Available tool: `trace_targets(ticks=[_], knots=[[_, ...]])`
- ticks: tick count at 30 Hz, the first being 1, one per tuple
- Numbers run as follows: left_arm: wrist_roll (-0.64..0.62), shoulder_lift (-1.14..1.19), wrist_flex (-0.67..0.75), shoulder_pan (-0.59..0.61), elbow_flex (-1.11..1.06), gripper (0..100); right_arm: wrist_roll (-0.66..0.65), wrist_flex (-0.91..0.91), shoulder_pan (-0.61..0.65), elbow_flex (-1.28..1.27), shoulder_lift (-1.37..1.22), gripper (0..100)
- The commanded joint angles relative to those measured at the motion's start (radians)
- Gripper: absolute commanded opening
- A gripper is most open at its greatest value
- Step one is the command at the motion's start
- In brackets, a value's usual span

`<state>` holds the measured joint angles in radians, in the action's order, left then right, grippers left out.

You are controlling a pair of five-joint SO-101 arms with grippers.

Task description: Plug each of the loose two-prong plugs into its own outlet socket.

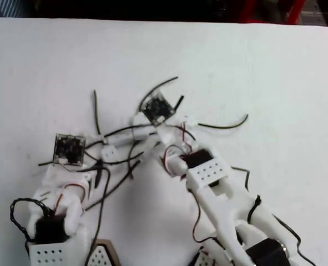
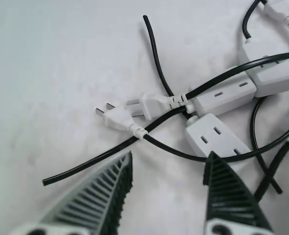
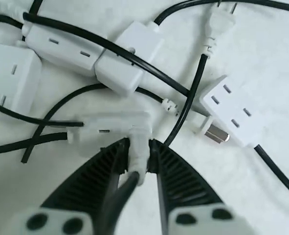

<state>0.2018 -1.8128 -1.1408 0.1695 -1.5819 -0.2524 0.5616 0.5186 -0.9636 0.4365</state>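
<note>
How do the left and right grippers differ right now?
Left gripper is open and empty; right gripper is shut on a white plug. Left gripper hangs clear of the two loose plugs; right gripper is down among the sockets. Both are over the cord tangle.

Left arm (image 1: 61, 208) and right arm (image 1: 230, 208) are white plastic with black servos (image 1: 196, 159) and skinny red wires (image 1: 77, 186), left gripper (image 2: 169, 155) has grey ribbed fingers (image 2: 105, 191), right gripper (image 3: 138, 144) black ones.
</note>
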Motion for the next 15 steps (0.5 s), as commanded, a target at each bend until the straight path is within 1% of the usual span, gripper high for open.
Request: trace_targets(ticks=[1, 7, 12, 15], knots=[[0.006, -0.002, 0.008, 0.004, 0.008, 24, 0.015, -0.001, -0.002, 0.051, 0.015, 1.6], [0.006, -0.002, 0.008, 0.004, 0.008, 24, 0.051, -0.005, -0.002, 0.046, 0.038, 1.5], [0.006, -0.002, 0.008, 0.004, 0.008, 24, 0.044, -0.088, -0.002, 0.029, 0.036, 1.5], [0.006, -0.002, 0.008, 0.004, 0.008, 24, -0.006, -0.096, -0.002, 0.032, 0.001, 1.5]])
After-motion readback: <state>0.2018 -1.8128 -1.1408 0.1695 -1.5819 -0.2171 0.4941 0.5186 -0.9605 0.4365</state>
